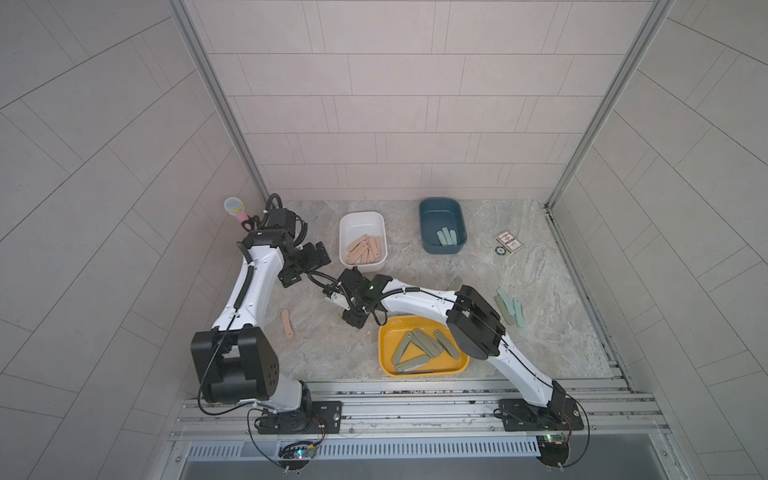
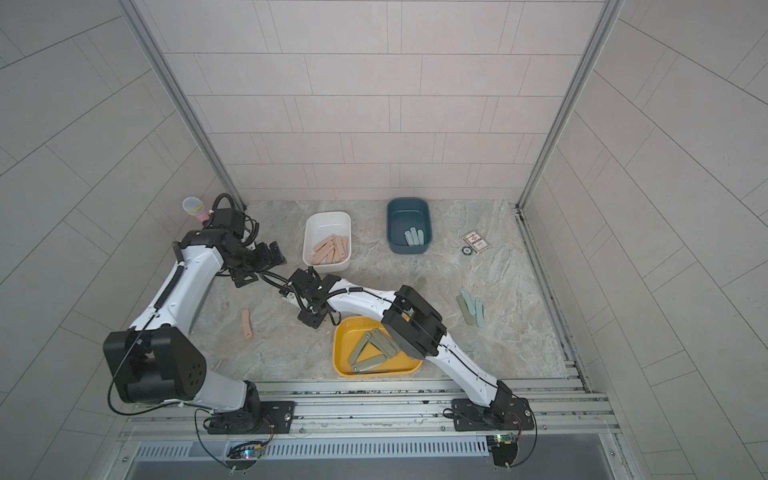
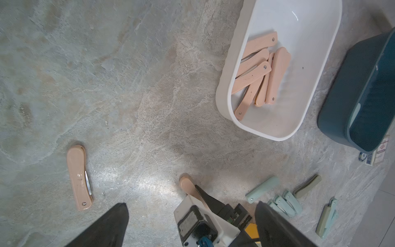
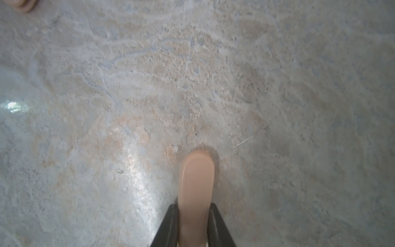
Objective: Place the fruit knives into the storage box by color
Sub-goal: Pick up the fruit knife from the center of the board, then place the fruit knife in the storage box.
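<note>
Fruit knives are kept in a left box and a right box at the back of the bench and in a front box, with one loose knife laid left of it and seemingly five or so other knives to its right.

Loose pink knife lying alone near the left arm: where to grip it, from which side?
Likely grip the loose pink knife at mid-length across its narrow width, from straight above: it lies flat on the table, leaving only its long edges free.
</note>
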